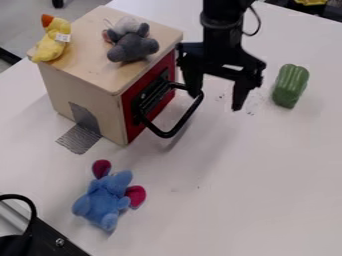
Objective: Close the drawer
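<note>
My gripper (215, 101) hangs open at the upper middle, right of the wooden box (87, 85). One of its fingers is at the far end of the black looped handle (175, 129); whether they touch I cannot tell. The other finger stands farther right, over the white table. That handle sticks out from a black fitting (152, 95) on the box's red front (137, 131). How far any drawer stands out from the front, I cannot tell.
On the box top lie a yellow duck toy (51, 41) and a grey plush (132, 46). A blue plush (105, 197) lies on the white table (247, 200) at lower left, a green pepper (290, 86) at right. Black equipment (40, 240) occupies the lower-left corner.
</note>
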Motion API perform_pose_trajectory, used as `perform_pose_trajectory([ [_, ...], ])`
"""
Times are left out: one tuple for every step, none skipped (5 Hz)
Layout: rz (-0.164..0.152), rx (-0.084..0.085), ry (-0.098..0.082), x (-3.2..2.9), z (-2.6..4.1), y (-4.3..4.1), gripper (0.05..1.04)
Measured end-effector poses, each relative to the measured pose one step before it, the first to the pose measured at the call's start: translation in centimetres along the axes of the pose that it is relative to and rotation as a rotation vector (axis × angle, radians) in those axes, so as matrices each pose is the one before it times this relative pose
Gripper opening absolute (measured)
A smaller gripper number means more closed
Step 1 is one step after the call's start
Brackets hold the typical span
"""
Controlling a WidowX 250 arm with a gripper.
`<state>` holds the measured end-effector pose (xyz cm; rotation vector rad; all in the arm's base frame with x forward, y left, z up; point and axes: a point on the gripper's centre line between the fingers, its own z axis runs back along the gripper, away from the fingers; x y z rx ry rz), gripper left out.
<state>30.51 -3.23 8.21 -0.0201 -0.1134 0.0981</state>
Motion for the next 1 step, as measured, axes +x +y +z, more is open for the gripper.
perform_pose_trajectory([
  [-0.013, -0.0118, -0.0398, 0.116, 1.855, -1.021, 1.0],
])
